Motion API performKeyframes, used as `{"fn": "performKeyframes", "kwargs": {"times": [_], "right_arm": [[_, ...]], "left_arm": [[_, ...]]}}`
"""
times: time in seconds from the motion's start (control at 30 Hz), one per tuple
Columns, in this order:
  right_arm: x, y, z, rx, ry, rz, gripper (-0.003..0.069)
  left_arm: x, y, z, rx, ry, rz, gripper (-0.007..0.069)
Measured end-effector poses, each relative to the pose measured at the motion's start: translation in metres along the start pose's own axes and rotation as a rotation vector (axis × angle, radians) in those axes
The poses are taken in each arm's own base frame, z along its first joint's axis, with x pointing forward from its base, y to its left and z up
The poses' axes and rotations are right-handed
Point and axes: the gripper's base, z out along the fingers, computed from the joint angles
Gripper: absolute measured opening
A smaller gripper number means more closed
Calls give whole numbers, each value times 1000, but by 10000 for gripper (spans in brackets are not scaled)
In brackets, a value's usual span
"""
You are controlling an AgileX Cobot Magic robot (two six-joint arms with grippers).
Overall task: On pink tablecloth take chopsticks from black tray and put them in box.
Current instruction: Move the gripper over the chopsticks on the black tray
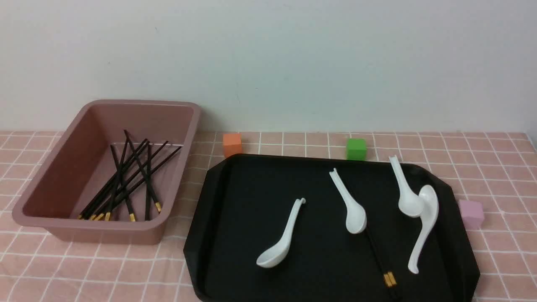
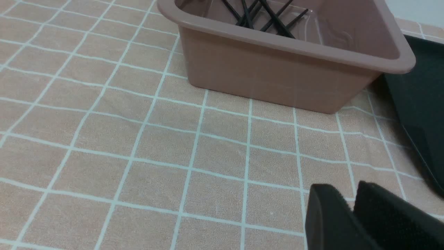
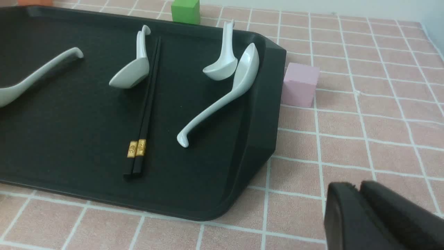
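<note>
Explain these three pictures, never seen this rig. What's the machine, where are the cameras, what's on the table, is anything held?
It is a robot with two arms, each ending in a gripper. The front view looks forward from between the arms. The other two pictures come from cameras on the wrists, so only the dark tips of the left gripper and right gripper show. Both look shut and hold nothing. On the pink tablecloth lies a black tray with four white spoons and one pair of chopsticks. To its left, the box holds more black sticks. An orange cube, a green cube and a pink cube sit around the tray.
</note>
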Motion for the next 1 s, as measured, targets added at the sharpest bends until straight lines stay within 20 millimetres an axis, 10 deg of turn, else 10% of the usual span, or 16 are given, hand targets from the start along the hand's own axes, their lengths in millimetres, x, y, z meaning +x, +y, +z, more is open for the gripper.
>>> {"fn": "performKeyframes", "kwargs": {"times": [1.0], "right_arm": [[-3,3,1,-32,-45,130,110]], "left_arm": [[0,0,0,0,0,0,166]]}}
